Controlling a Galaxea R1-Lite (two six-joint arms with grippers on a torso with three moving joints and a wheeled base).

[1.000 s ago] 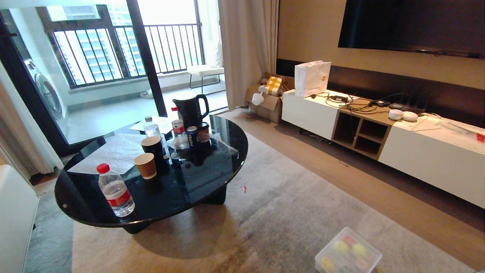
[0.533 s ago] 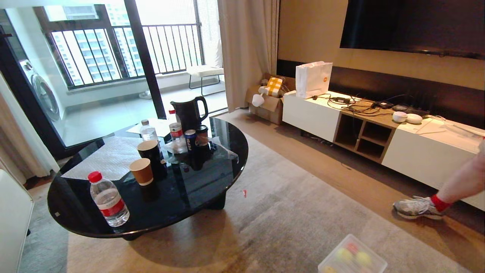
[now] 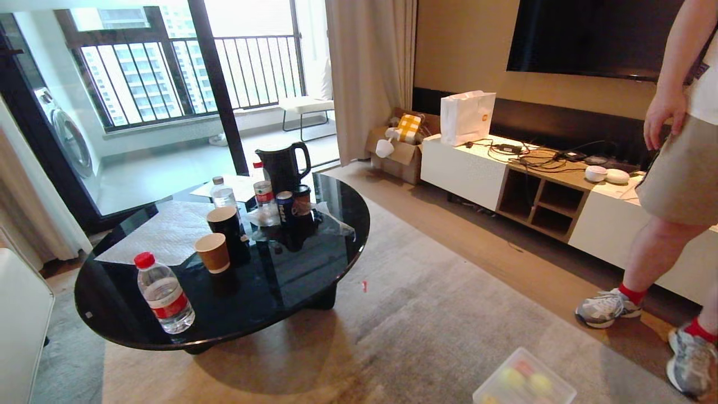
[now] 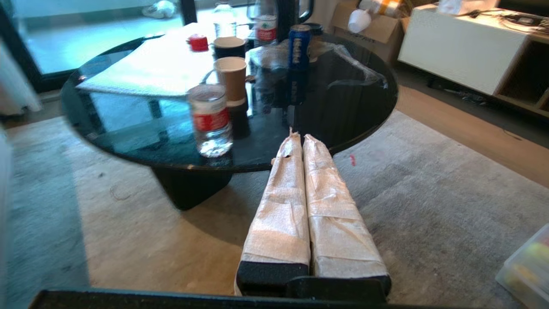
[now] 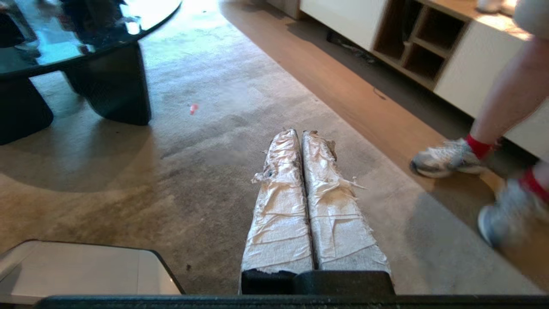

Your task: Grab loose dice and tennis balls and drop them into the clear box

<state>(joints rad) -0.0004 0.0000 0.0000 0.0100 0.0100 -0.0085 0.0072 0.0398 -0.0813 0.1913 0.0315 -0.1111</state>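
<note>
Head view showing the clear box (image 3: 524,381) sitting on the grey carpet (image 3: 437,314) at the lower edge of frame, cut off by it, with blurred yellow-green and reddish shapes inside, probably tennis balls and dice though too indistinct for counting. Seeing no loose dice or balls anywhere on the visible floor, so judging the collecting as either done or waiting on a search for stragglers. Left wrist view showing the left gripper (image 4: 299,136) with taped fingers pressed together, holding nothing, pointing out over the carpet toward the round black table (image 4: 351,103). Right wrist view showing the right gripper (image 5: 299,132) likewise pressed together and empty, hanging above bare carpet. Next move likely calling for a scan of the floor and under the table before any reach, with both sets of fingers needing to part first. Noting a person (image 3: 673,185) standing at the right beside the low white cabinet (image 3: 465,168), sneakers (image 3: 607,307) on the wooden floor near the box, so calling for care with any driving. Table carrying a water bottle (image 3: 164,292), paper cups (image 3: 213,252), cans and a dark kettle (image 3: 283,161); balcony doors behind, wall screen above the cabinet.
</note>
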